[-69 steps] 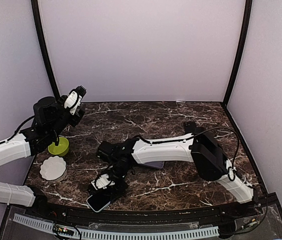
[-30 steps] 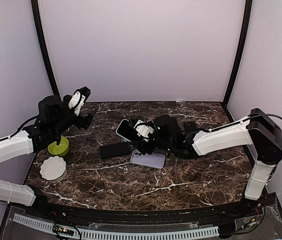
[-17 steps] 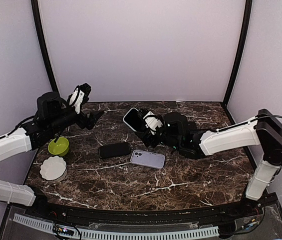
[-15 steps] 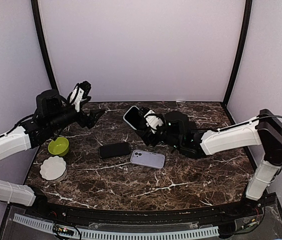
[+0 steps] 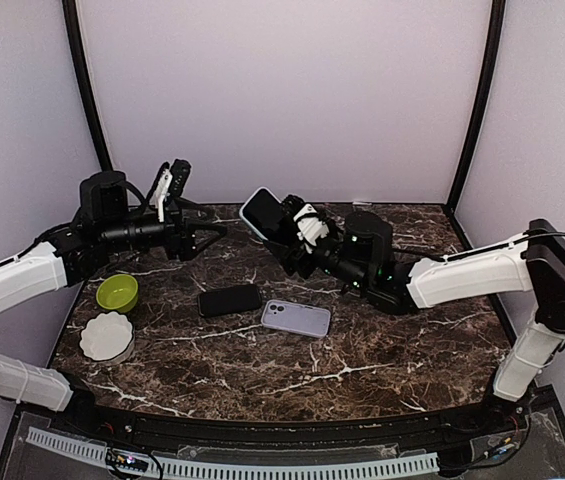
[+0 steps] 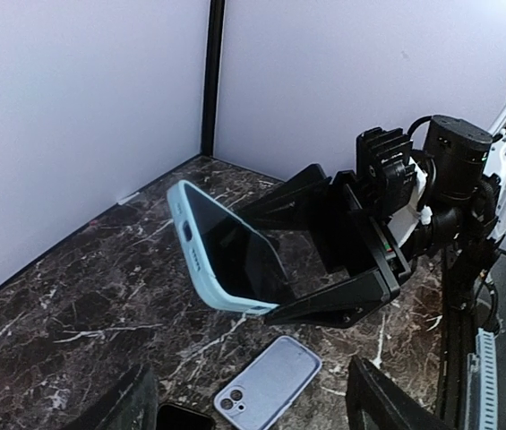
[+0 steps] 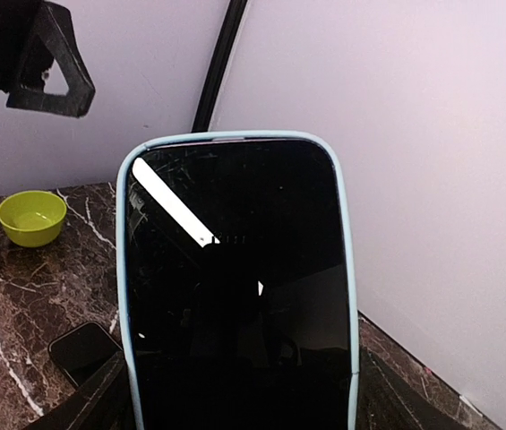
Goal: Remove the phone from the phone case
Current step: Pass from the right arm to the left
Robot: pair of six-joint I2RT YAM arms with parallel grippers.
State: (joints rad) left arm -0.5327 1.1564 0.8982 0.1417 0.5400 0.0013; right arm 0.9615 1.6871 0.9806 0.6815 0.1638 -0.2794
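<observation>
A phone in a light blue case (image 5: 261,212) is held tilted in the air above the back of the table by my right gripper (image 5: 282,235), which is shut on its lower end. In the right wrist view the phone's dark screen (image 7: 239,269) fills the middle of the frame. In the left wrist view the cased phone (image 6: 224,253) stands ahead, clamped by the right gripper's black fingers (image 6: 342,269). My left gripper (image 5: 208,238) is open and empty, level, pointing at the phone from the left with a gap between them.
A bare black phone (image 5: 229,299) and a lavender phone (image 5: 296,318) lie on the marble table (image 5: 382,360). A green bowl (image 5: 117,292) and a white scalloped dish (image 5: 105,336) sit at the left. The lavender phone also shows below in the left wrist view (image 6: 268,390).
My right gripper has carried the blue-cased phone from the front edge up and toward the back middle. My left gripper has swung down and right toward it.
</observation>
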